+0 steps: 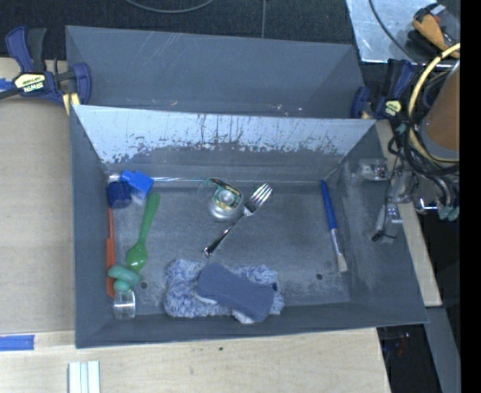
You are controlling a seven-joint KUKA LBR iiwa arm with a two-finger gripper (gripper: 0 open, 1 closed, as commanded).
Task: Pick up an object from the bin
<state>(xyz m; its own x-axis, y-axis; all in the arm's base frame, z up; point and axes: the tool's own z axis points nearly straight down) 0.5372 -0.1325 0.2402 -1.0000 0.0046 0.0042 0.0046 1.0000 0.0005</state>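
Grey metal bin (93, 244), camera view: pincer (385, 219) hangs over the right sloping wall. Released or clenched, cannot tell.

Nearest thing is a blue pen-like stick (331, 215) with a pale tip. It lies flat on the floor along the right wall, near the pincer but apart from it. Likely light, stiff and smooth, and may roll. Take it mid-shaft, across its width.

Metal fork (240, 218) lies mid-floor, just beside a small shiny cup (222, 201). Probably stiff, thin and slippery; take it by the handle.

Blue cloth (224, 293) at the front looks soft, an easy pinch. Green spoon (142, 232) lies far left.
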